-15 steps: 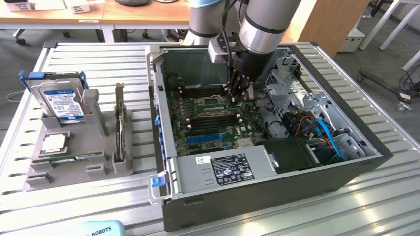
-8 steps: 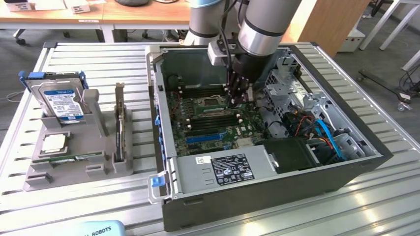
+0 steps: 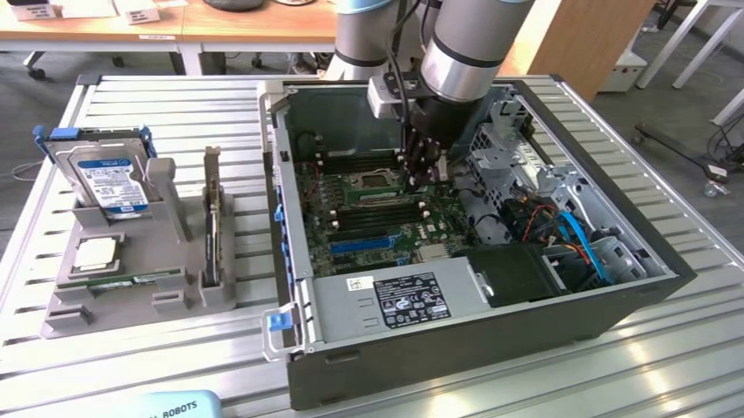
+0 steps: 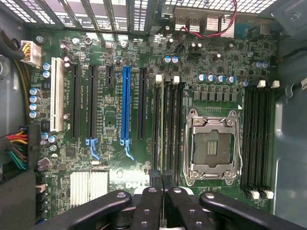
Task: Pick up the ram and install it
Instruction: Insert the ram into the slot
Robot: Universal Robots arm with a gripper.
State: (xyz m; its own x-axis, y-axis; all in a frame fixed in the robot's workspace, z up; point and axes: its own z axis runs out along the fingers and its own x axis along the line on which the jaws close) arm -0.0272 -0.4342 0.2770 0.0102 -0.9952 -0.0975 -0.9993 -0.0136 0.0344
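**Pincer down inside the case, closed on the ram**

- Arm reaches into the open computer case point(image 3: 465, 348). The pincer point(image 3: 421, 167) hangs low over the motherboard point(image 3: 384, 228).
- Pincer state: the black fingers point(image 4: 149, 203) are drawn almost together, with only a sliver between the tips. In the wrist view, the pincer point(image 4: 163, 181) pinches a thin pale green strip seen edge-on. I take this for the ram point(image 4: 166, 139).
- The ram runs straight out from between the fingertips, in line with the memory slots point(image 4: 157, 124) and directly over them. I cannot tell whether it is seated in a slot or only above one.
- The processor socket point(image 3: 369, 183) is just beside the pincer, on the exterior view's left, with its metal frame down flat.
- A second bank of slots point(image 4: 256, 139) lies past the socket, on the side away from the ram.
- Well apart from the pincer, at the exterior view's left, a grey holder point(image 3: 174, 187) stands on the slatted table point(image 3: 174, 366).
- In the holder are:
  - an upright hard drive point(image 3: 111, 178);
  - a square processor chip point(image 3: 96, 252);
  - a second green stick point(image 3: 122, 283), lying flat.
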